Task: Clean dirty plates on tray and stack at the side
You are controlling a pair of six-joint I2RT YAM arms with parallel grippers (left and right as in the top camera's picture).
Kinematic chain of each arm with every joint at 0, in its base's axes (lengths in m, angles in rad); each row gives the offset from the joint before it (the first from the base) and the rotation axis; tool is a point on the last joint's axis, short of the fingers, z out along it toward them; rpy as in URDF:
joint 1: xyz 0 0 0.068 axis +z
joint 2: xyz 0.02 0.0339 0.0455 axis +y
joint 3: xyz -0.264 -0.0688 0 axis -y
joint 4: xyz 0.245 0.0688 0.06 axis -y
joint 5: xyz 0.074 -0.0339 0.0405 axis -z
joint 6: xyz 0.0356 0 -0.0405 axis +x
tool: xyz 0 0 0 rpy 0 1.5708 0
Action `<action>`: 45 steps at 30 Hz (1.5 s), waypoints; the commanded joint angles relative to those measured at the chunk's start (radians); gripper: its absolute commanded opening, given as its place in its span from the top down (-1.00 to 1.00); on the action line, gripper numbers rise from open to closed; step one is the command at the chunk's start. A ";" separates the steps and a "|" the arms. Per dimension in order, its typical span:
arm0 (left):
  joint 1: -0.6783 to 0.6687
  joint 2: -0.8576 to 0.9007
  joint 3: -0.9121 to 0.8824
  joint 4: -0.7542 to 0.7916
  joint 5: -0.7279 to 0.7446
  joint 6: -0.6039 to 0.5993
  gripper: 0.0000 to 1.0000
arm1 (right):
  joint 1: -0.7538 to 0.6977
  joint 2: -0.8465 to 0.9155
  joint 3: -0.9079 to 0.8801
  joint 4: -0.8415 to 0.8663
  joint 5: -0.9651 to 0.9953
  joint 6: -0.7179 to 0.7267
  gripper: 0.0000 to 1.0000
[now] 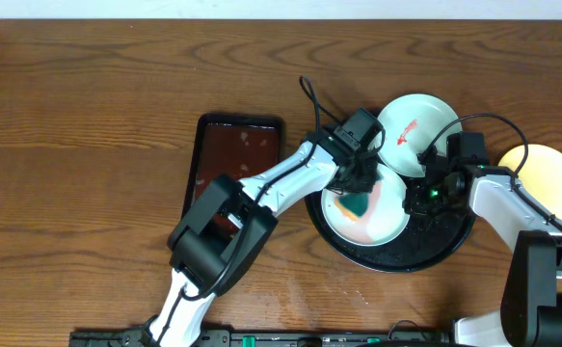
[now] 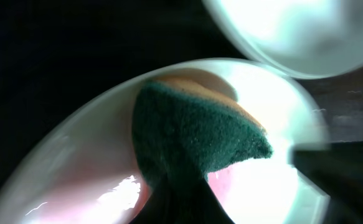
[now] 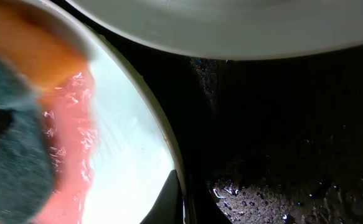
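Observation:
The black tray [image 1: 437, 241] holds a mint-white plate [image 1: 382, 217] smeared with pink sauce. My left gripper [image 1: 358, 185] is shut on a green and orange sponge [image 1: 356, 203] pressed on that plate; the sponge [image 2: 193, 137] is in the middle of the left wrist view. My right gripper [image 1: 418, 198] is shut on this plate's right rim [image 3: 169, 149], one finger inside the rim. A second mint-white plate [image 1: 414, 120] with a red smear lies at the tray's far edge. A pale yellow plate [image 1: 546, 183] sits on the table to the right of the tray.
A small reddish-brown rectangular tray [image 1: 234, 159] lies left of the black tray, under my left arm. The black tray's floor [image 3: 293, 186] is wet with droplets.

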State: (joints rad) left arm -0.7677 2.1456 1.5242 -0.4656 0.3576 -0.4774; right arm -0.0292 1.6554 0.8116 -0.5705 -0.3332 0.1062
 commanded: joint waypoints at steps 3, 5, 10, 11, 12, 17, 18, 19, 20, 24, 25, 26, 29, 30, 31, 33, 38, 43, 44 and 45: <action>-0.068 0.052 -0.015 0.021 0.193 -0.036 0.85 | 0.005 0.024 -0.006 0.002 0.056 0.013 0.97; -0.077 0.052 -0.015 0.011 0.200 -0.024 0.85 | 0.005 0.024 -0.006 0.002 0.056 0.013 0.97; -0.075 0.052 -0.014 -0.015 0.201 0.002 0.85 | 0.005 0.024 -0.006 0.002 0.056 0.013 0.97; -0.070 0.052 -0.014 -0.034 0.171 0.001 0.85 | 0.005 0.024 -0.006 0.000 0.056 0.013 0.98; -0.064 0.052 -0.014 -0.063 0.120 0.001 0.85 | 0.005 0.024 -0.006 -0.002 0.056 0.013 0.98; -0.029 0.052 -0.005 -0.240 -0.239 0.001 0.85 | 0.005 0.024 -0.006 -0.008 0.056 0.013 0.97; -0.021 0.052 0.001 -0.272 -0.314 0.001 0.85 | 0.005 0.024 -0.006 -0.009 0.056 0.013 0.98; -0.016 0.052 0.006 -0.292 -0.373 0.002 0.85 | 0.005 0.024 -0.006 -0.008 0.056 0.013 0.97; -0.008 0.052 0.013 -0.310 -0.442 0.009 0.85 | 0.005 0.024 -0.006 -0.008 0.056 0.013 0.98; 0.006 0.052 0.029 -0.322 -0.619 0.089 0.85 | 0.005 0.024 -0.006 -0.008 0.056 0.013 0.97; 0.005 0.052 0.031 -0.325 -0.659 0.101 0.85 | 0.005 0.024 -0.006 -0.008 0.056 0.013 0.97; 0.005 0.052 0.031 -0.327 -0.692 0.109 0.85 | 0.005 0.024 -0.006 -0.009 0.056 0.013 0.97; 0.005 0.052 0.031 -0.332 -0.727 0.130 0.85 | 0.005 0.024 -0.006 -0.008 0.056 0.013 0.97; 0.005 0.052 0.031 -0.335 -0.729 0.130 0.85 | 0.005 0.024 -0.006 -0.008 0.056 0.013 0.98; 0.005 0.052 0.031 -0.335 -0.728 0.130 0.85 | 0.005 0.024 -0.006 -0.008 0.056 0.013 0.98; 0.003 0.052 0.031 -0.330 -0.694 0.129 0.85 | 0.005 0.024 -0.006 -0.006 0.056 0.013 0.97; -0.002 0.055 0.030 -0.248 -0.327 0.129 0.85 | 0.005 0.024 -0.006 -0.004 0.056 0.013 0.97; -0.026 0.086 0.029 -0.080 0.081 0.071 0.85 | 0.005 0.024 -0.006 -0.005 0.056 0.013 0.97; -0.035 0.094 0.029 -0.059 0.119 0.066 0.85 | 0.005 0.024 -0.006 -0.005 0.056 0.013 0.97; -0.047 0.101 0.029 -0.042 0.143 0.064 0.85 | 0.005 0.024 -0.006 -0.005 0.056 0.013 0.98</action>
State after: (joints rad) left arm -0.7731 2.1628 1.5784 -0.5652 0.2276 -0.3767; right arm -0.0246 1.6611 0.8116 -0.5751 -0.3607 0.1219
